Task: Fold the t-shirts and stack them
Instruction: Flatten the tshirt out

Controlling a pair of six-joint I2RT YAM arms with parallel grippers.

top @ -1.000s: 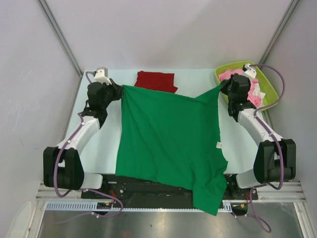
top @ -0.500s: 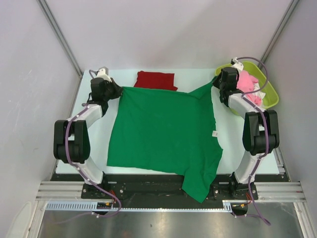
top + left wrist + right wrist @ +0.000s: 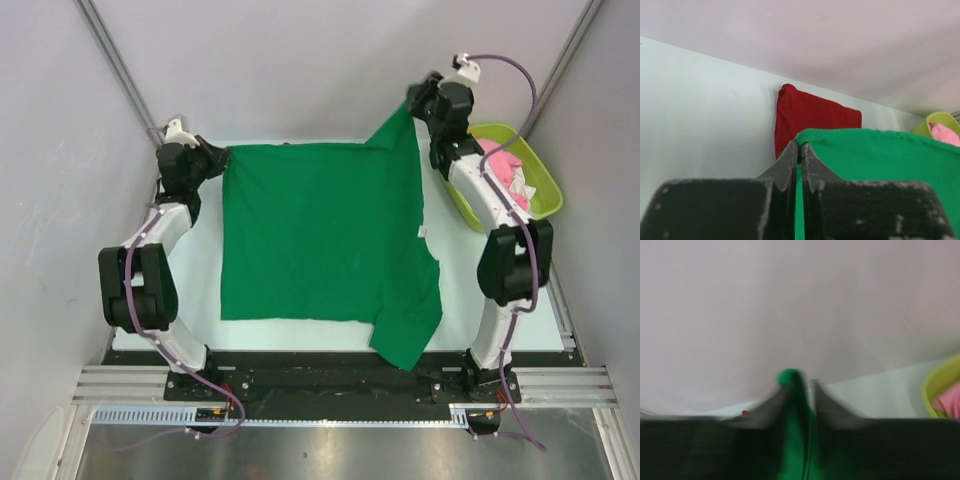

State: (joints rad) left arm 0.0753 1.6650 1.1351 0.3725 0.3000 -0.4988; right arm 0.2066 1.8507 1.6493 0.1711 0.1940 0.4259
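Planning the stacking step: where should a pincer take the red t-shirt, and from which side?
Likely its left edge as the left wrist view shows it: the red t-shirt lies flat, that folded edge bare and rounded, while the green t-shirt, pinched by the left pincer, hides its lower part. Come from that side.

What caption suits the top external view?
Left gripper and right gripper stretch the bright green cotton t-shirt over the white table.

2 tees (green tee [image 3: 320, 235], red tee [image 3: 815, 117]), 1 tub [image 3: 543, 180] w/ 1 pink garment [image 3: 508, 165].
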